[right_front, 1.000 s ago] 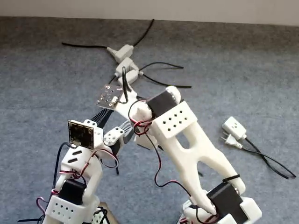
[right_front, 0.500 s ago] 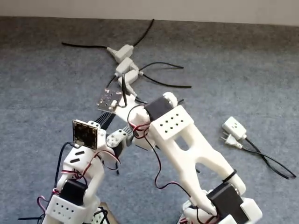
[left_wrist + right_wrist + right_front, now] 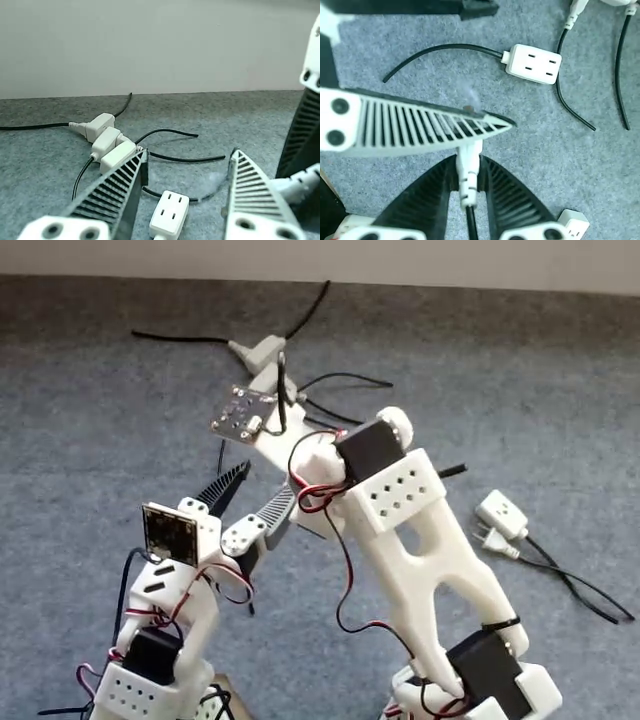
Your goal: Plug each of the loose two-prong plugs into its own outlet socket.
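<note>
My right gripper (image 3: 468,162) is shut on a white two-prong plug (image 3: 468,172) with a black cord running back between its fingers. A loose white outlet socket (image 3: 532,62) lies on the grey carpet ahead of it. My left gripper (image 3: 189,155) stands open, and the same socket (image 3: 170,212) lies on the floor between its fingers. One left finger (image 3: 420,125) crosses just over the held plug. In the high view the left gripper (image 3: 270,478) sits beside the right arm (image 3: 390,490).
A chain of joined white plugs and sockets (image 3: 107,142) with black cords lies farther out (image 3: 265,350). Another white socket (image 3: 500,512) with a loose plug (image 3: 495,540) beside it lies at the right. A small white socket (image 3: 572,222) rests near the right gripper.
The right arm's wrist has risen a little higher over the floor, still shut on its plug. The left arm has shifted only slightly.
</note>
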Robot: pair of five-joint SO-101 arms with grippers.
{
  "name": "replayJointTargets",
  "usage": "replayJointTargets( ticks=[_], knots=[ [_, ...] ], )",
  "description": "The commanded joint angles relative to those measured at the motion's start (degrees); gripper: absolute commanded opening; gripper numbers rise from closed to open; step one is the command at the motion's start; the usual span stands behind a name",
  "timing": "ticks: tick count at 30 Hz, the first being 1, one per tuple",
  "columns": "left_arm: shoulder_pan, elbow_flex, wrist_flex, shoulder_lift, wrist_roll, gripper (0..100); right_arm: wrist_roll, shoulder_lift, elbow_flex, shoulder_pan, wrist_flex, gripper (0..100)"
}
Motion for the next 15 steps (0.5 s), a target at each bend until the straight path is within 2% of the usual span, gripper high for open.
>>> replayJointTargets(
  ticks=[1,9,15],
  knots=[
    [1.5,1.0,1.6,0.3,-0.4,27,-0.9,-2.7,-4.6,0.3,2.1,0.9],
    [1.5,1.0,1.6,0.3,-0.4,27,-1.2,-2.7,-4.6,0.2,2.0,1.2],
    [1.5,1.0,1.6,0.3,-0.4,27,-5.3,-2.2,-4.7,-0.7,1.9,1.3]
  ],
)
